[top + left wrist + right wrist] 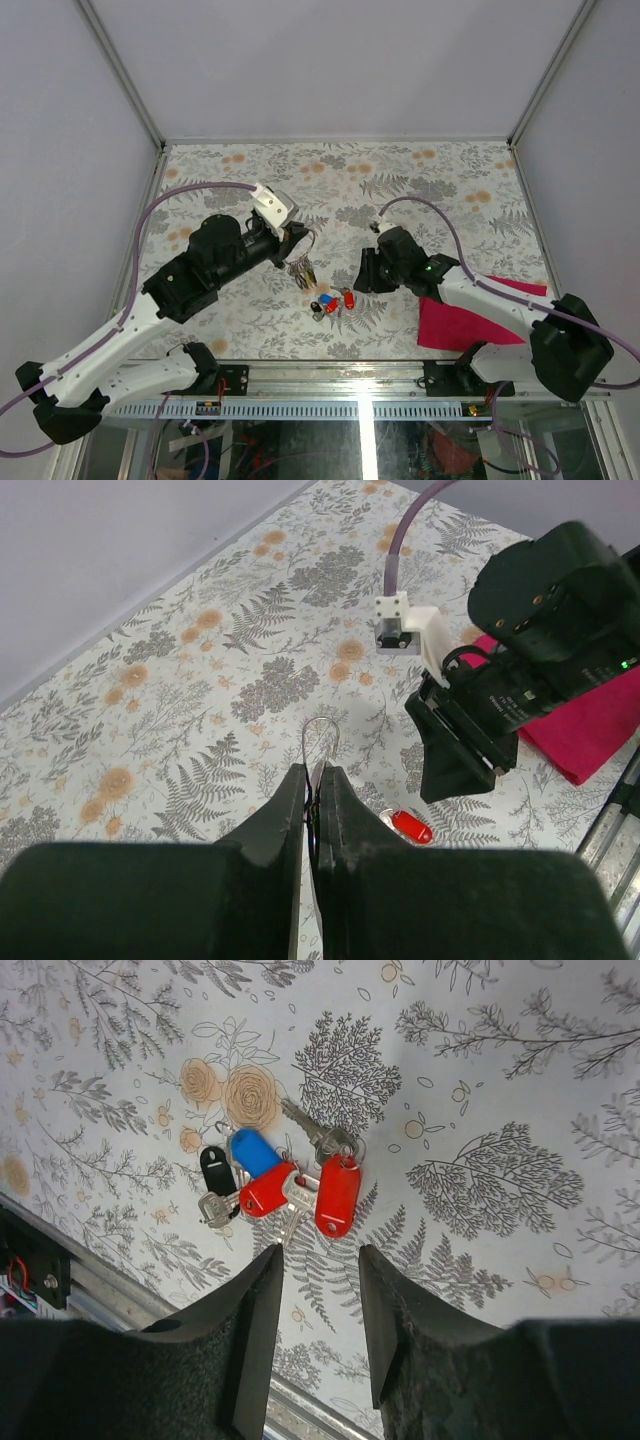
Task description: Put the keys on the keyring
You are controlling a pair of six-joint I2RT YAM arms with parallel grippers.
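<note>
Fern-and-flower printed cloth [420,180] covered the table, with pale grey wall panels [60,100] on the left, right and far sides. Nearest, at the right, lay a flat red cloth square [465,322], partly under the right arm [480,295]. Left of it, close to the near edge, the small metal keys [333,303] lay bunched together. The bunch held a blue plastic-headed key [255,1152], a red plastic-headed key [268,1190], a red oblong plastic tag [338,1195], a small black tag [216,1168] and a bare silver key [318,1136], all touching or overlapping. The right gripper [318,1260] hung just above this bunch, its fingers partly apart with nothing between them. Farther off and to the left, the left gripper [312,778] had its fingers pinched tight on a thin silvery wire keyring [320,742]. The loop stuck out past the fingertips, and in the overhead view small dark pieces [300,270] dangled below it.
</note>
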